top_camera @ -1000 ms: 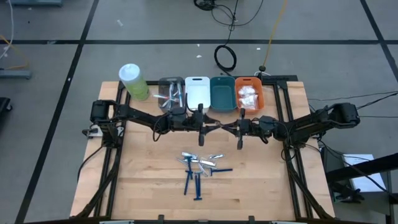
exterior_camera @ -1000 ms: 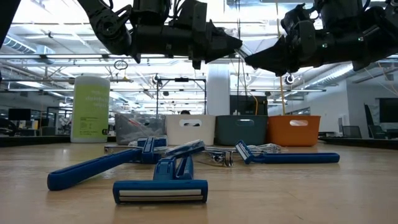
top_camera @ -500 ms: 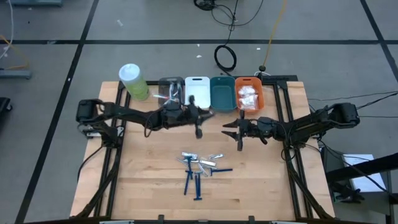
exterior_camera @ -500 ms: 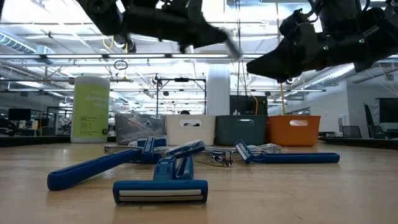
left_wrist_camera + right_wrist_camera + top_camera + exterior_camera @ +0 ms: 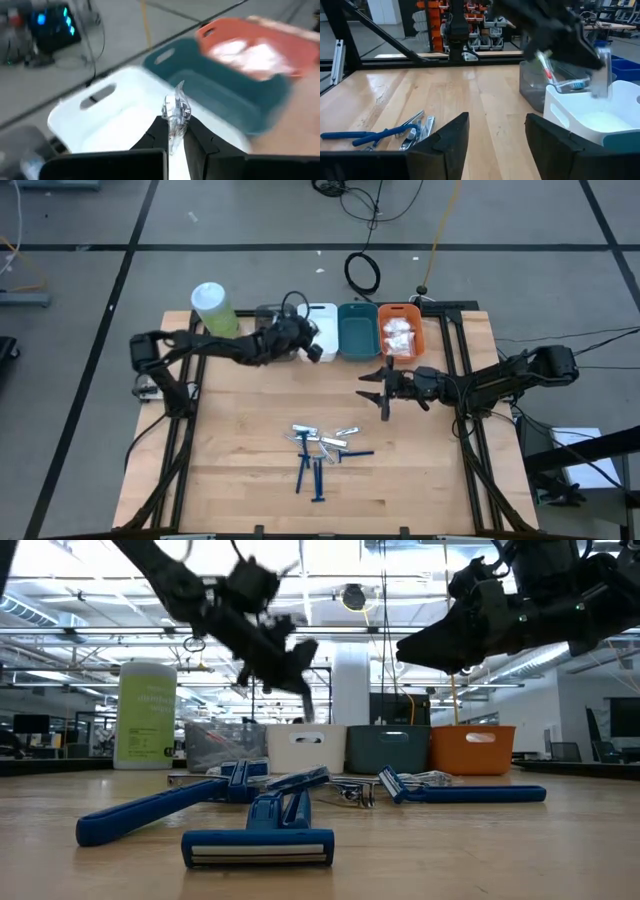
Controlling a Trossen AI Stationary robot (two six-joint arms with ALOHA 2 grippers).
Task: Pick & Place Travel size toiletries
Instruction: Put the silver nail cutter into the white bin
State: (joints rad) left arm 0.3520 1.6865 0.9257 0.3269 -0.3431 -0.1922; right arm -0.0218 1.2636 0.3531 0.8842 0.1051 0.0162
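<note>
Dark blue plastic razors [image 5: 318,477] on pale wooden tabletop [image 5: 240,470] — bins grey [image 5: 268,315], white [image 5: 322,325], teal [image 5: 357,330], orange [image 5: 410,315] — pale-green cylinder [image 5: 215,311] with white lid.

Your four bins [image 5: 337,328] line the worktop's [image 5: 240,480] far edge, the cylinder [image 5: 214,311] to their left; razors [image 5: 318,452] lie mid-worktop, nearer you.

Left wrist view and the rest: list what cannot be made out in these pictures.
- Left wrist view: the clear-wrapped item pinched by the left gripper is blurred, its kind unreadable.
- Low view: the white bin, teal bin and orange bin hide their contents behind their walls.
- High view: the razor pile is too small to count.
- Right wrist view: the right gripper stands open; its base is cut off.
</note>
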